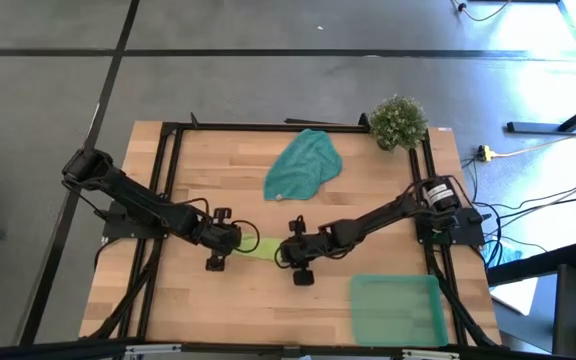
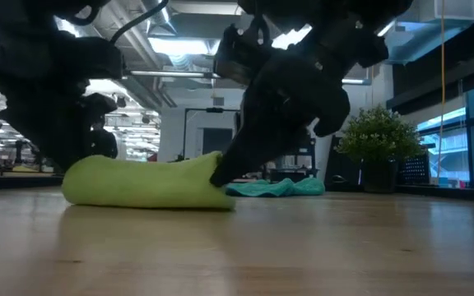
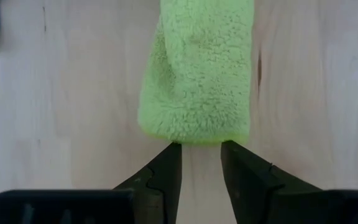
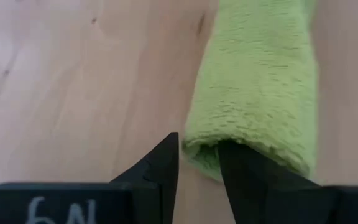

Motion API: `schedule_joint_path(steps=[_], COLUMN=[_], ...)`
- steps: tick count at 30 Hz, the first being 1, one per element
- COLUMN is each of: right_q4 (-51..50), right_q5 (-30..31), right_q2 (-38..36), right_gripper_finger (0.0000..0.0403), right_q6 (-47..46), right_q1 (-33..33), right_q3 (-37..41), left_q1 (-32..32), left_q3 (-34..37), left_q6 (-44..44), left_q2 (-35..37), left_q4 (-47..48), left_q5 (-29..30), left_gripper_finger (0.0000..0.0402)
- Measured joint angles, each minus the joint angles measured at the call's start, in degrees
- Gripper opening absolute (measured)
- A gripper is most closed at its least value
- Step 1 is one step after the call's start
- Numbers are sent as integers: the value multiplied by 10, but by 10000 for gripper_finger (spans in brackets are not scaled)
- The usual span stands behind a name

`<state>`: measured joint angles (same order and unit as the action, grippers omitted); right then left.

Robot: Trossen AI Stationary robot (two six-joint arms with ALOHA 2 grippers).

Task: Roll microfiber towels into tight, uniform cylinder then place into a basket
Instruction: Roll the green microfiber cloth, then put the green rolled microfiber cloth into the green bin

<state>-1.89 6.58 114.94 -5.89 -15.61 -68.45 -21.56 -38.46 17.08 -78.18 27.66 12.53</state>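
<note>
Lime towel (image 2: 146, 182) lies rolled, each gripper's narrowly parted fingers (image 3: 166, 171) at one end, grasping nothing; next, pinch and carry to basket (image 1: 398, 310).

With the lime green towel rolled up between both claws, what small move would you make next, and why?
Probably close both claws on the roll's ends: the left claw and right claw sit slightly parted at the lime green towel, and the basket waits empty.

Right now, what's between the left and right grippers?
The rolled lime green towel spans the gap between the left gripper and the right gripper, one gripper at each end; high view shows it. Nothing else lies there.
</note>
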Motion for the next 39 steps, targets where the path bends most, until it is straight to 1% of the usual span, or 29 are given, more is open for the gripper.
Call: schedule_joint_path(steps=[2, 6, 9, 15, 20, 23, 28, 33, 35, 37, 39], right_q4=[-17, -30, -30, -33, -34, -36, -36, -36, -35, -35, -35], right_q5=[13, 14, 14, 15, 20, 20, 23, 28, 28, 28, 29], right_q2=[-11, -28, -38, -45, -49, -55, -63, -64, -64, -64, -64], right_gripper_finger=[115, 115, 115, 115, 115, 115, 115, 115, 115, 115, 115], right_q6=[0, 0, 1, 3, 4, 6, 20, 20, 20, 20, 20], right_q1=[0, -1, -2, -2, -2, -4, -8, -11, -11, -11, -11], right_q3=[0, 0, 0, 0, 0, 0, 0, 0, 0, 0, 0], left_q1=[0, 0, 0, 0, 0, 0, -7, -29, -39, -50, -62], left_q3=[-2, -2, -2, -2, -2, -2, 2, 24, 37, 51, 68], left_q6=[-3, -3, -3, -2, -6, -9, -7, 3, 10, 22, 23], left_q2=[5, 26, 53, 120, 163, 175, 176, 176, 180, 194, 216], left_q4=[6, 14, 25, 61, 63, 64, 59, 54, 51, 39, 14], left_q5=[0, 0, 1, 33, 37, 43, 61, 95, 96, 97, 110], left_gripper_finger=[108, 108, 108, 108, 108, 108, 108, 108, 108, 108, 108])
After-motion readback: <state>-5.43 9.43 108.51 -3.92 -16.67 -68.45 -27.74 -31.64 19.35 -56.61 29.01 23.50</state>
